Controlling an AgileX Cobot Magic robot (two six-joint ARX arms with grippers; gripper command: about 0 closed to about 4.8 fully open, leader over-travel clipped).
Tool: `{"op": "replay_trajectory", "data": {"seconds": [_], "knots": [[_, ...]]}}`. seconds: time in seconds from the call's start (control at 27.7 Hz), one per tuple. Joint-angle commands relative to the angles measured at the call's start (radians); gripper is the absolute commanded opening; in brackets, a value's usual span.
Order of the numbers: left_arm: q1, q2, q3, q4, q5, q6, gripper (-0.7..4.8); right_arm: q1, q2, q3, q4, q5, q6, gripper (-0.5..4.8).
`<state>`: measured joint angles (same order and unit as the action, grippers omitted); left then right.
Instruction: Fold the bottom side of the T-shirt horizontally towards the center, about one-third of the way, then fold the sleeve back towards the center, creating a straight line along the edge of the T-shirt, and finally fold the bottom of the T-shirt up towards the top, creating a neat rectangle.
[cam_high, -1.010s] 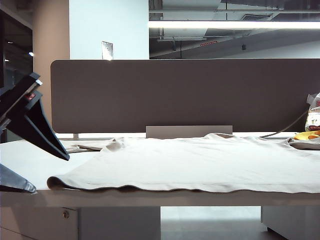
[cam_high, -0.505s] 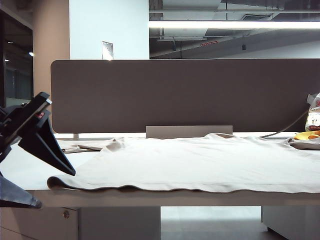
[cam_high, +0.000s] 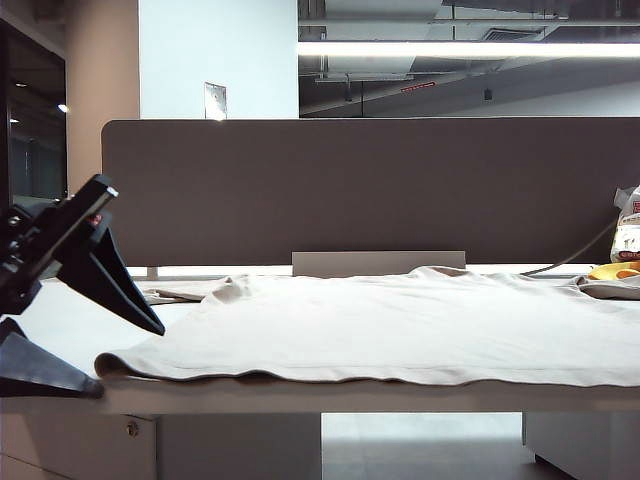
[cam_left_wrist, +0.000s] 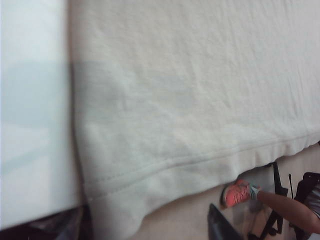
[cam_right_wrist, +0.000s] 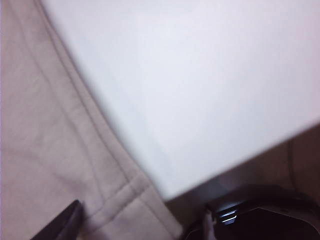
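Note:
The beige T-shirt (cam_high: 400, 325) lies spread flat on the white table (cam_high: 60, 320), and its stitched hem (cam_high: 400, 379), the bottom of the T-shirt, runs along the near edge. My left gripper (cam_high: 130, 360) stands open at the shirt's near left corner, one finger (cam_high: 115, 285) above the cloth and one below the table edge. In the left wrist view the hem (cam_left_wrist: 200, 162) crosses between the wide-apart jaws of the left gripper (cam_left_wrist: 150, 232). My right gripper (cam_right_wrist: 145, 227) is open over another hemmed corner (cam_right_wrist: 117, 192); it is outside the exterior view.
A grey divider panel (cam_high: 370, 190) walls off the table's far side. At the far right lie a yellow-orange item (cam_high: 612, 271) and a white bag (cam_high: 628, 235). A person's foot in an orange shoe (cam_left_wrist: 239, 192) shows on the floor below the table edge.
My left gripper has moved right and down, up to the shirt's near left corner, its fingers still apart. The shirt has not moved.

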<state>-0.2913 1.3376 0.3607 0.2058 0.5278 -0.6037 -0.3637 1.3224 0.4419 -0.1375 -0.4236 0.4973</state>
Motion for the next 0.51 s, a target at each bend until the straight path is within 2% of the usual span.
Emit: {"op": "replay_trajectory", "data": {"seconds": [0.04, 0.18, 0.4, 0.51], "knots": [[0.0, 0.035, 0.04, 0.017, 0.019, 0.001, 3.06, 0.0, 0.003, 0.001, 0.02, -0.001, -0.003, 3.01], [0.0, 0.074, 0.06, 0.019, 0.058, 0.002, 2.29, 0.0, 0.003, 0.001, 0.037, -0.007, -0.003, 2.06], [0.0, 0.079, 0.061, 0.02, 0.06, 0.025, 1.0, 0.0, 0.003, 0.002, 0.042, -0.025, -0.003, 1.0], [0.0, 0.079, 0.061, 0.021, 0.065, 0.029, 0.33, 0.0, 0.003, 0.002, 0.046, -0.034, -0.003, 0.66]]}}
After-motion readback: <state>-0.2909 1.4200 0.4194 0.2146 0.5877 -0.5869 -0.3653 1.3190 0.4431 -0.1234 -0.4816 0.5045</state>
